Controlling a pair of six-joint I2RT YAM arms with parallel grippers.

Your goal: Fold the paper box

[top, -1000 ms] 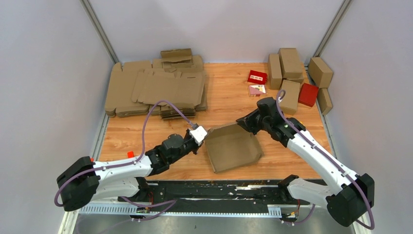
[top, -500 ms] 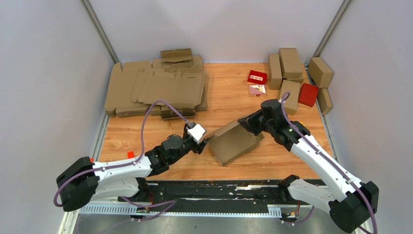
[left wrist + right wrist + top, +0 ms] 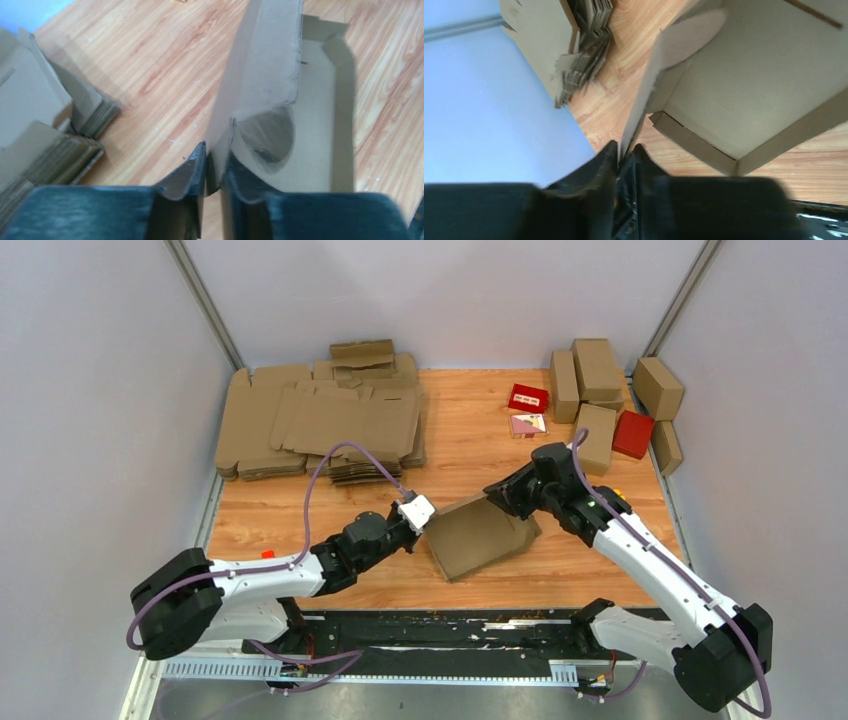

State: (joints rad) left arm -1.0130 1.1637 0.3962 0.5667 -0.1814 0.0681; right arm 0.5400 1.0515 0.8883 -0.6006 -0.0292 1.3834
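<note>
Our right fingers point(image 3: 605, 167) are slightly open around the thin edge of a raised flap of the paper box point(image 3: 480, 535). Our left fingers point(image 3: 192, 172) straddle the upright wall at its left end, with cardboard between them; we cannot tell whether they pinch it. The paper box sits half-formed at mid-bench between our two arms, askew to the bench edges, its inside showing. The bench point(image 3: 470, 445) is light wood-grain, bare on every side of the box. A stack of flat blanks point(image 3: 320, 420) fills the far-left corner. Finished brown boxes point(image 3: 598, 370) and a red box point(image 3: 633, 433) crowd the far-right corner. Pale grey walls point(image 3: 100, 390) stand close beyond the left, right and far edges.
</note>
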